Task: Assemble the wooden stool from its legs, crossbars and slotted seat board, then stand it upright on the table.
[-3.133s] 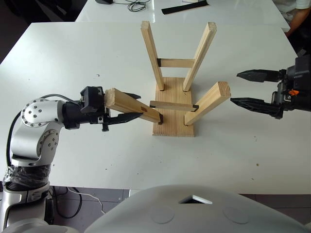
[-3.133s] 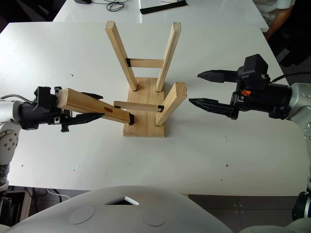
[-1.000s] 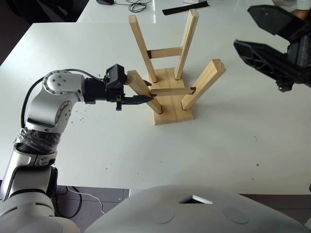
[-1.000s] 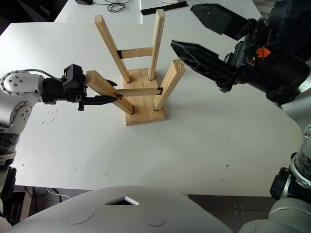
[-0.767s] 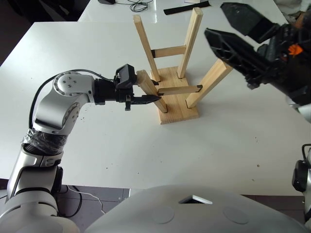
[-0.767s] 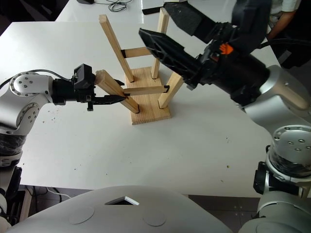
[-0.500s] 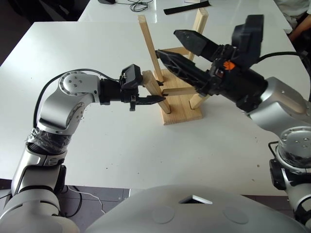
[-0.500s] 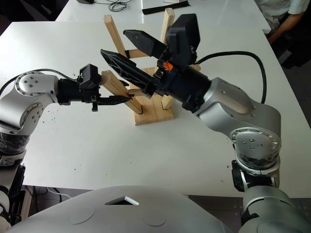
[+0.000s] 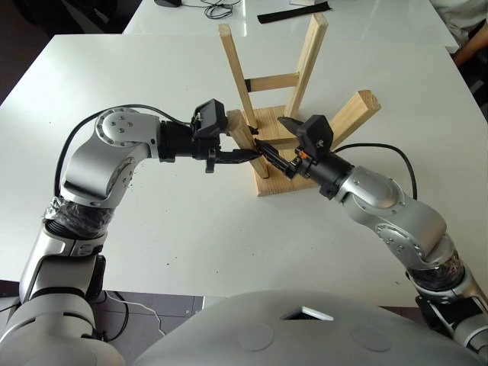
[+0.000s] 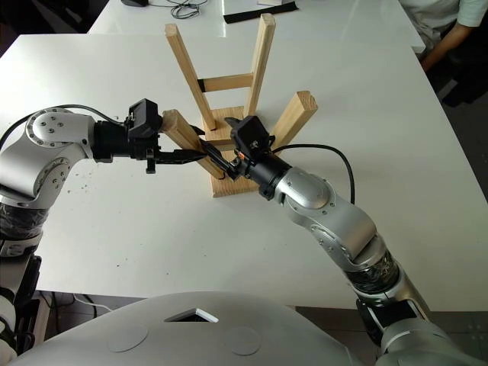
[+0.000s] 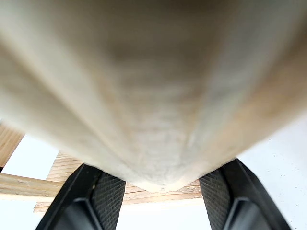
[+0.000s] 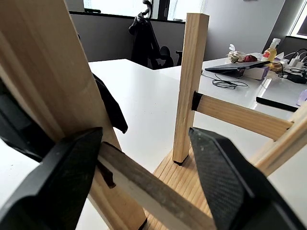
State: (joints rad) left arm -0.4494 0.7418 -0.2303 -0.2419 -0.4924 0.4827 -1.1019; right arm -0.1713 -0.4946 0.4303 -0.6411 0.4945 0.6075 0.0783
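Observation:
The stool lies upside down, its slotted seat board (image 9: 292, 181) flat on the white table (image 9: 168, 236). Two far legs (image 9: 233, 72) stand upright, joined by a crossbar (image 9: 271, 81). My left gripper (image 9: 245, 146) is shut on the near left leg (image 9: 239, 128), which leans; its pads (image 11: 108, 196) press both sides of the leg (image 11: 153, 96). The near right leg (image 9: 354, 118) tilts outward to the right. My right gripper (image 9: 273, 139) is open, its fingers (image 12: 67, 177) straddling the near crossbar (image 12: 148, 191) beside the held leg (image 12: 53, 76).
A second white table behind carries cables and a black strap (image 9: 293, 13). Bare tabletop lies in front of the stool and to both sides of it.
My right arm swung down from high on the right and brought its open fingers around the near crossbar. My left gripper kept its hold on the near left leg.

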